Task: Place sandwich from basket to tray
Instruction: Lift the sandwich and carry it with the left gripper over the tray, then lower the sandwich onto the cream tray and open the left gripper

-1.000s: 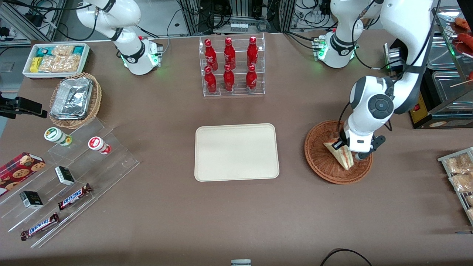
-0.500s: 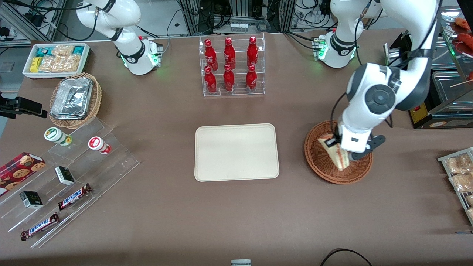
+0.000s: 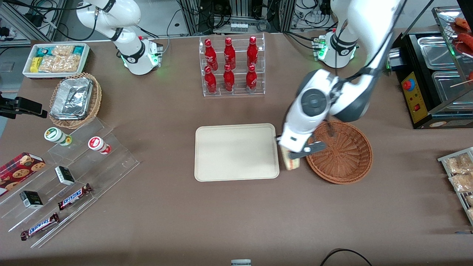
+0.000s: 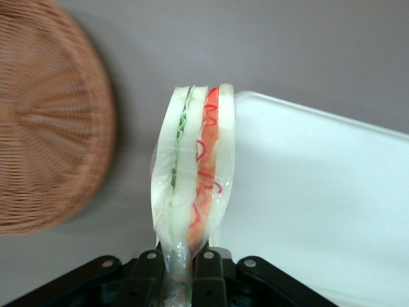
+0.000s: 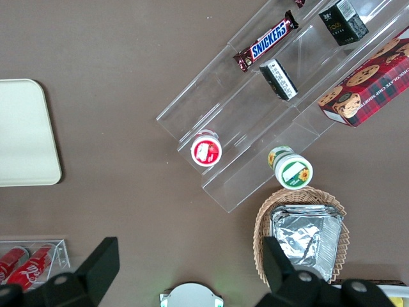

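Observation:
My gripper [image 3: 292, 157] hangs above the table between the reddish-brown wicker basket [image 3: 340, 151] and the cream tray [image 3: 236, 152], shut on the sandwich [image 3: 290, 162]. The wrapped wedge of pale bread shows red and green filling along its edge [image 4: 195, 173], and the black fingers [image 4: 208, 275] pinch its clear wrap at one end. The sandwich hangs over the gap beside the tray's rim [image 4: 255, 97], with the basket [image 4: 45, 128] off to its side and nothing lying in it.
A rack of red bottles [image 3: 231, 66] stands farther from the front camera than the tray. Toward the parked arm's end are a foil-filled wicker basket [image 3: 75, 99], a white snack bin [image 3: 55, 59] and clear shelves [image 3: 74, 173] with candy bars. Metal food trays [image 3: 443, 74] sit at the working arm's end.
The gripper has lifted the sandwich out of the basket and carried it sideways toward the tray. The basket now holds nothing.

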Robot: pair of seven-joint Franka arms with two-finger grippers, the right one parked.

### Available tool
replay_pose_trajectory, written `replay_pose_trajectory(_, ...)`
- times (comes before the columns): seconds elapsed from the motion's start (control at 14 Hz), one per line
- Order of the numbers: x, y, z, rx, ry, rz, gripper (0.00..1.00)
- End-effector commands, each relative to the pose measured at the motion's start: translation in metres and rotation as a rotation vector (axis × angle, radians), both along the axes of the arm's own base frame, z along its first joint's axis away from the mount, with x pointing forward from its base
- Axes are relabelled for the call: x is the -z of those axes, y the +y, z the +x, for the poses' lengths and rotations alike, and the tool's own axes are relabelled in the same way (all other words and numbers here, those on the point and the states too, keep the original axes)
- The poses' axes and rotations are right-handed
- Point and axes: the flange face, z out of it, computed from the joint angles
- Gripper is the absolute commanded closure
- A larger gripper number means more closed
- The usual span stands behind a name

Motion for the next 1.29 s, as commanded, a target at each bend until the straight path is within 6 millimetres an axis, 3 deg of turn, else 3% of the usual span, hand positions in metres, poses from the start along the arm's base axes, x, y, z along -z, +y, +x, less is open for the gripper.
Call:
replay_pose_trajectory(0.0, 0.011, -0.053, 0.004, 0.058, 0.001, -0.017, 1.0)
replay_pose_trajectory(0.14, 0.026, -0.088, -0.011, 0.095, 0.014, -0.023, 1.0)
replay_pose_trajectory(0.43, 0.044, -0.137, -0.023, 0.074, 0.016, -0.032, 1.0)
replay_pose_trajectory(0.57, 0.056, -0.142, -0.02, 0.03, 0.02, -0.007, 1.0)
replay_pose_trajectory(0.71, 0.064, -0.164, -0.026, 0.017, 0.019, 0.017, 1.0)
replay_pose_trajectory(0.86, 0.075, -0.166, -0.017, -0.016, 0.021, 0.041, 1.0)
replay_pose_trajectory(1.21, 0.089, -0.179, -0.025, -0.001, 0.025, 0.04, 1.0)
